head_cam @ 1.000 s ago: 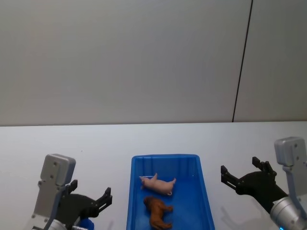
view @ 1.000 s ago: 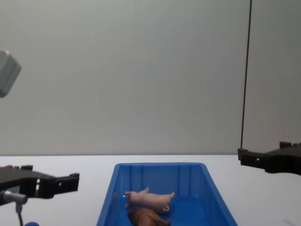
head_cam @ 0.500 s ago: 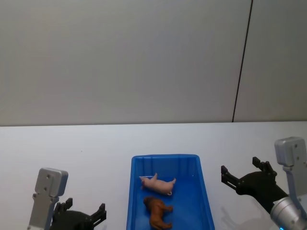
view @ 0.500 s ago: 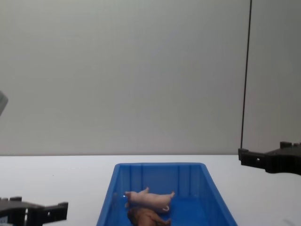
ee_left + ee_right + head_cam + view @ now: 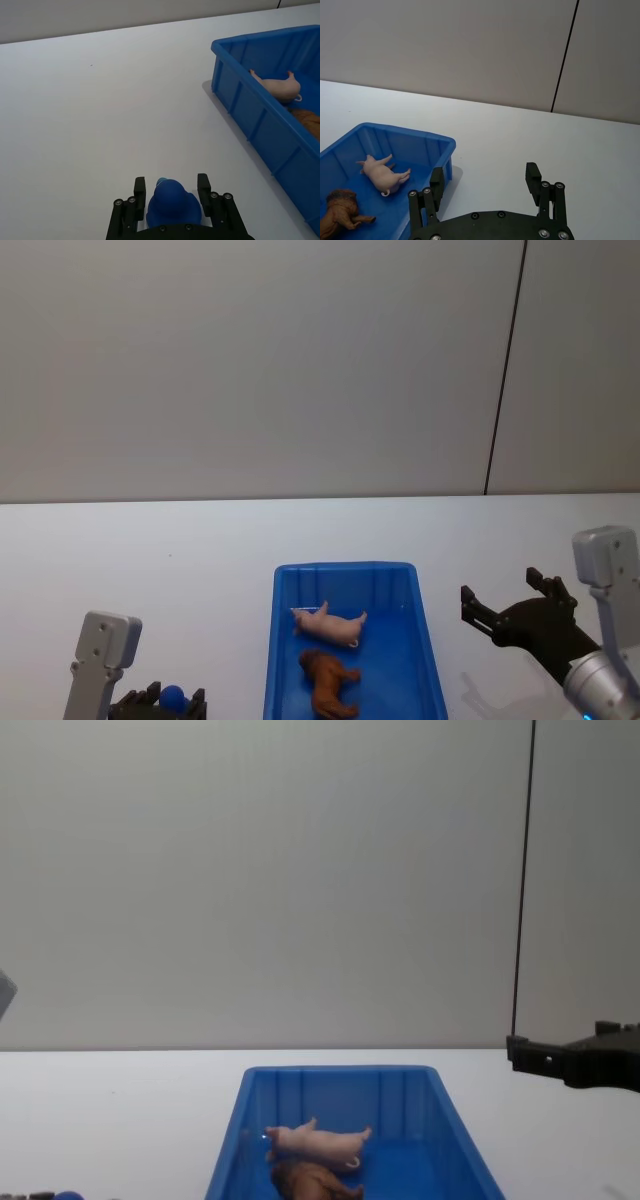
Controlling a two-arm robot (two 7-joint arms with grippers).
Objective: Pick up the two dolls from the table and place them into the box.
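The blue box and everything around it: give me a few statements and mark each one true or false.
1. The pink pig lies inside the blue box. True.
2. The brown lion stands on the white table outside the box. False: it lies in the box, nearer the robot than the pig.
3. The right gripper is open and holds nothing. True.
4. The right gripper is over the box. False: it hangs over the table, to the box's right.
5. A small blue round object sits between the left gripper's fingers. True, though the views do not settle whether they press on it.
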